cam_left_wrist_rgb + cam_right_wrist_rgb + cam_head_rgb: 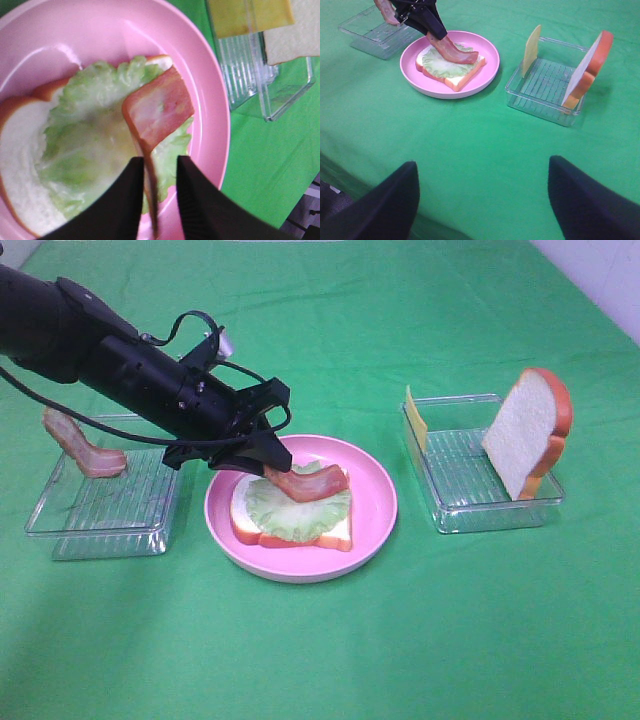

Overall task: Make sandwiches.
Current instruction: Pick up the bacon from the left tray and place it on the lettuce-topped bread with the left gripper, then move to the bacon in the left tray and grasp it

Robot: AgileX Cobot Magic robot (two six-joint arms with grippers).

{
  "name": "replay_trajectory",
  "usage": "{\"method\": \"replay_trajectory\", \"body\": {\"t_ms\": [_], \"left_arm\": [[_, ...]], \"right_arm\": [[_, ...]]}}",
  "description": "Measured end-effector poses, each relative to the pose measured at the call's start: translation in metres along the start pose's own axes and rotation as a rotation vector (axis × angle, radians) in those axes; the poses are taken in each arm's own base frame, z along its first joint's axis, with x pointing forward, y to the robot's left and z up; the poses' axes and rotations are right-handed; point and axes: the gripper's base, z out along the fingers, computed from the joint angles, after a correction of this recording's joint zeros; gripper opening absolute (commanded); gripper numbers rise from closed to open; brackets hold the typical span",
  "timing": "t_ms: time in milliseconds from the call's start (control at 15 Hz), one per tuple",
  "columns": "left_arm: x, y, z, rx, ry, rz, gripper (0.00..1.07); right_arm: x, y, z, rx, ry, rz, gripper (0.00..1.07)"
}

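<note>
Left gripper [268,462] is over the pink plate [375,502], its jaws narrow and clamped on one end of a bacon strip [308,483]. The strip's free end lies on the lettuce leaf [295,512]. The lettuce sits flat on a bread slice [300,537] in the middle of the plate. In the left wrist view the two black fingers [122,200] pinch the strip's thin edge, with the strip bending out over the lettuce. A second bacon strip [82,448] leans in the left clear tray [100,525], just beside the plate. The right clear tray [480,505] holds a cheese slice [415,418] upright at its inner end and a second bread slice [525,428] standing tilted at its outer end. Right gripper [482,200] hangs above the green cloth [320,650], well apart from the plate, spread wide and holding nothing.
</note>
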Motion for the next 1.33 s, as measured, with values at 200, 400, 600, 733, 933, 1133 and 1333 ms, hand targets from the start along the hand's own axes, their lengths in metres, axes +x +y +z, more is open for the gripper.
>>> {"method": "replay_trajectory", "body": {"t_ms": [200,400,600,733,933,1133,1333], "left_arm": [[0.002,0.000,-0.001,-0.019,0.034,0.031,0.95],[-0.017,-0.025,-0.036,-0.081,-0.035,0.207,0.94],[-0.036,-0.041,-0.072,-0.245,-0.104,0.232,0.94],[-0.044,-0.042,-0.087,-0.371,-0.105,0.232,0.94],[-0.055,-0.039,-0.116,-0.614,-0.089,0.236,0.94],[-0.064,-0.012,-0.143,-0.712,-0.096,0.150,0.93],[-0.071,0.018,-0.159,-0.737,-0.104,0.073,0.92]], "right_arm": [[0.000,0.000,0.000,0.000,0.000,0.000,0.69],[0.000,0.000,0.000,0.000,0.000,0.000,0.69],[0.000,0.000,0.000,0.000,0.000,0.000,0.69],[0.000,0.000,0.000,0.000,0.000,0.000,0.69],[0.000,0.000,0.000,0.000,0.000,0.000,0.69],[0.000,0.000,0.000,0.000,0.000,0.000,0.69],[0.000,0.000,0.000,0.000,0.000,0.000,0.69]]}}
